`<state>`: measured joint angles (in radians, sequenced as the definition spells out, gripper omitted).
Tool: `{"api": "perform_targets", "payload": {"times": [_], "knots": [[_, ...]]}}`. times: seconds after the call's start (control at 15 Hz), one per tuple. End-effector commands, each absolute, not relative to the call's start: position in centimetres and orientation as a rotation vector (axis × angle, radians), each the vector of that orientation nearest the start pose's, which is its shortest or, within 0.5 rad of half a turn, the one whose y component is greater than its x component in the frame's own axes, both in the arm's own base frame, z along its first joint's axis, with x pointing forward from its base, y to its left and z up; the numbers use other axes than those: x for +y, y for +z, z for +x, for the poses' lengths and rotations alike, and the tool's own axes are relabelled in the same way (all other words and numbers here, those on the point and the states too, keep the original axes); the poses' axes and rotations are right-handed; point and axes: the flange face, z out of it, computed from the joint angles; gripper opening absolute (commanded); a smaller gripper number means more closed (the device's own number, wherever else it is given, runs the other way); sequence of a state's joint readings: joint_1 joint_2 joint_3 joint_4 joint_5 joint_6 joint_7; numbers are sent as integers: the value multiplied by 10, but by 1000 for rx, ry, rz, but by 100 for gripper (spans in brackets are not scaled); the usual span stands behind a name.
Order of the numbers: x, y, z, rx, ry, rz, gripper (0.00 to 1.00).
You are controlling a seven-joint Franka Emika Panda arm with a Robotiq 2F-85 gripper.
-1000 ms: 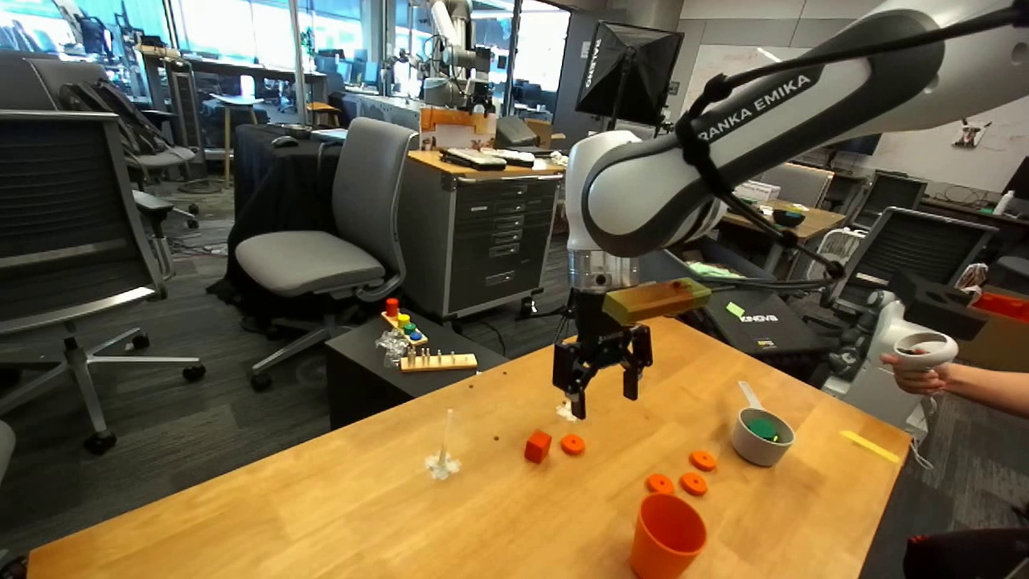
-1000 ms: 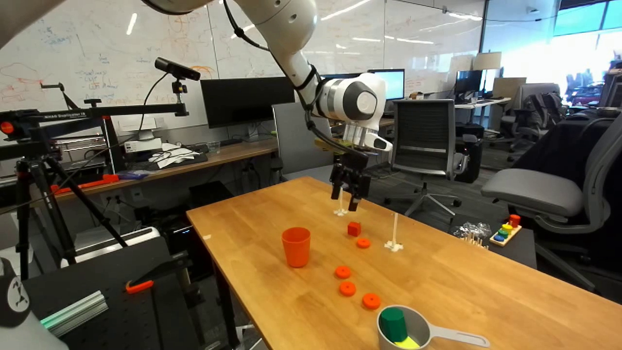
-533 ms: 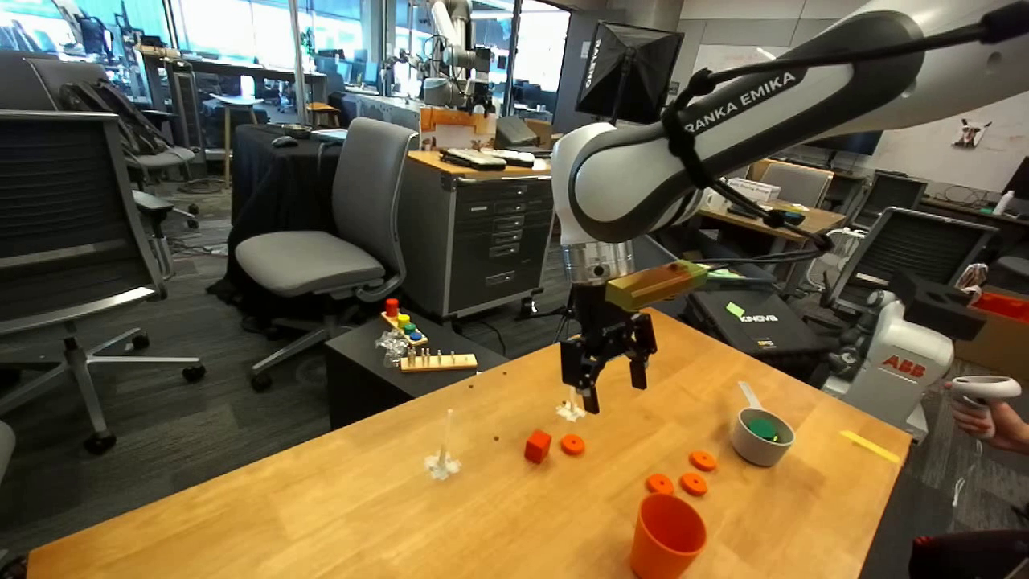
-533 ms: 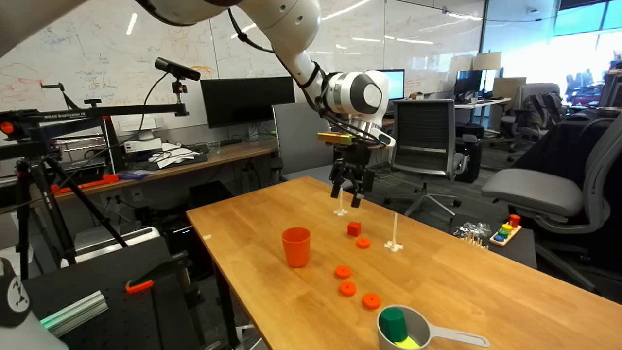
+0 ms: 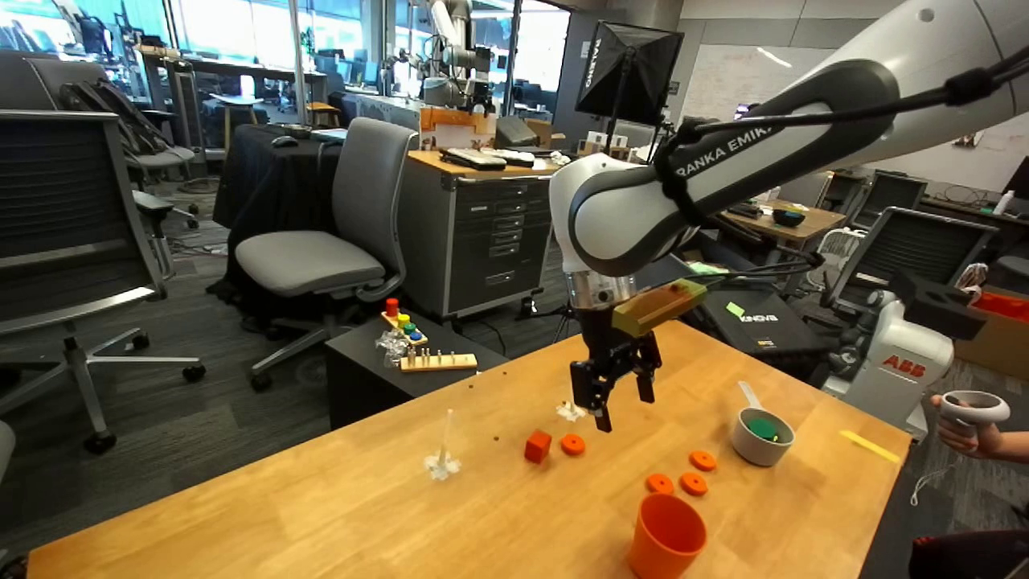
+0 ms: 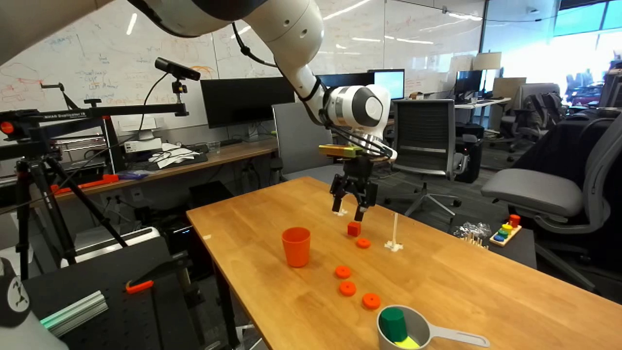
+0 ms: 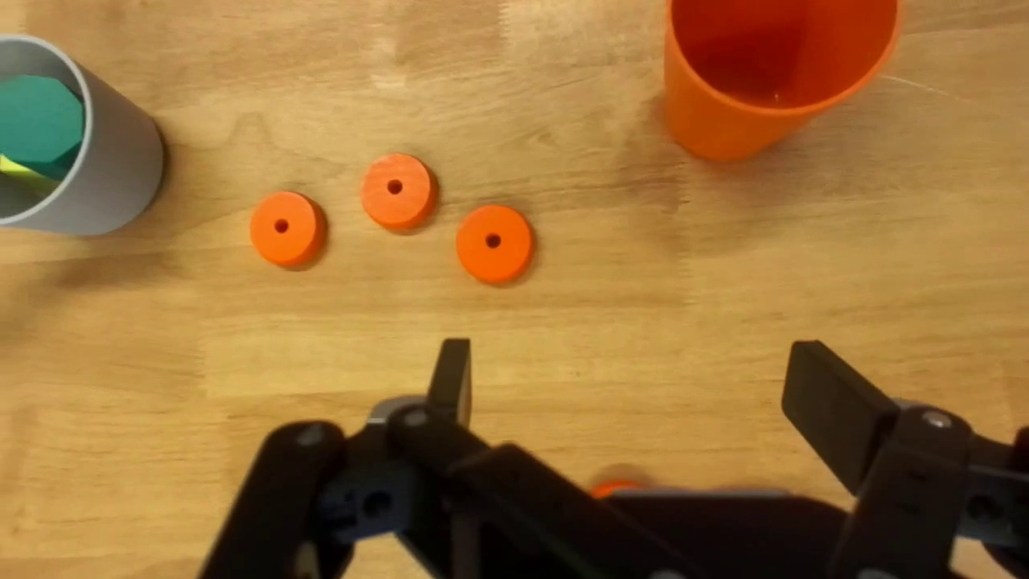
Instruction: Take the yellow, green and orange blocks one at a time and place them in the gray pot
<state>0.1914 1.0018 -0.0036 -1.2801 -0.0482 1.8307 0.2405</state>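
Above the table [image 6: 272,214], gripper [image 5: 625,412] hung spread. Orange cup [image 6: 297,255] stood upright; gray pot [image 6: 419,325], handle [image 6: 459,336] and long axis rightward in an exterior view, held green block [image 6: 393,325] and yellow block [image 6: 407,343]. Orange block [image 5: 538,447] lay beside a disc [image 5: 572,445].

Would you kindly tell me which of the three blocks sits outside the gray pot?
The orange block, on the tabletop beside a lone orange disc; the green block and partly hidden yellow block lie inside the gray pot.

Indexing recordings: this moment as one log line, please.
hand: open, empty, above table | green block, yellow block: in gray pot | orange block: on table
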Motion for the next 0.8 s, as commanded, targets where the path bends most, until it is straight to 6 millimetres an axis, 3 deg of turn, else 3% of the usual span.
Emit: {"api": "perform_targets", "payload": {"times": [0.0,0.33,0.73], "knots": [[124,101,684,-44,739,-3265,100],[132,84,686,-127,771,-3294,100],[169,87,699,-223,643,-3229,100]]}}
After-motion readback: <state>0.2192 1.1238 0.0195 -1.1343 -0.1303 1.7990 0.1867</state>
